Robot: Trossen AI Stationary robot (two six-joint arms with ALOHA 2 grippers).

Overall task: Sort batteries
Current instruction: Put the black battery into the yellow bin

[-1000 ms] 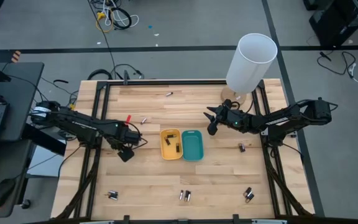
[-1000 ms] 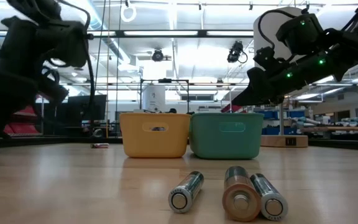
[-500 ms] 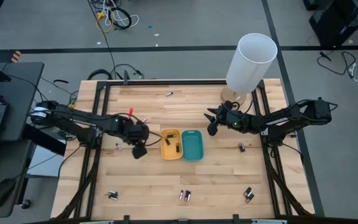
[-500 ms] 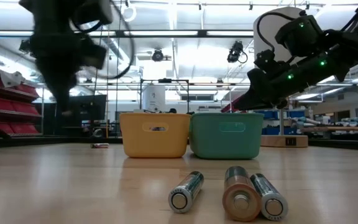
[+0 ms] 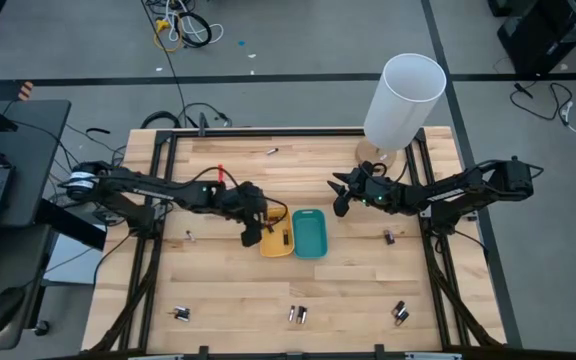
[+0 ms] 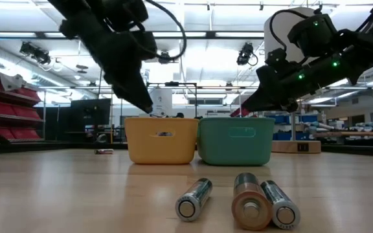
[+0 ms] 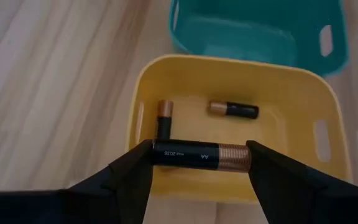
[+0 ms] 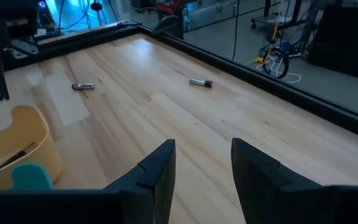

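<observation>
So, starting on the left: the left pincer (image 7: 201,163) is clenched on a black-and-copper AA battery (image 7: 201,155), holding it crosswise just above the near rim of the yellow tray (image 5: 268,244), so I'd guess it's about to drop it in. That tray already has three batteries in it (image 7: 232,109), including one lying against the side wall and one out in the middle. The teal tray (image 5: 309,233) touching it on the right looks empty from what the wrist view shows. Further right, the right pincer (image 5: 340,197) hangs in the air beyond the teal tray with its fingers apart and nothing between them. Progress-wise it's early days: three sorted, one on the way, and lots still loose on the desk (image 5: 238,290), like a pair near the front left (image 5: 181,314), three at the front middle (image 6: 238,200), some front right (image 5: 400,313), and one by the back edge (image 5: 273,151).
</observation>
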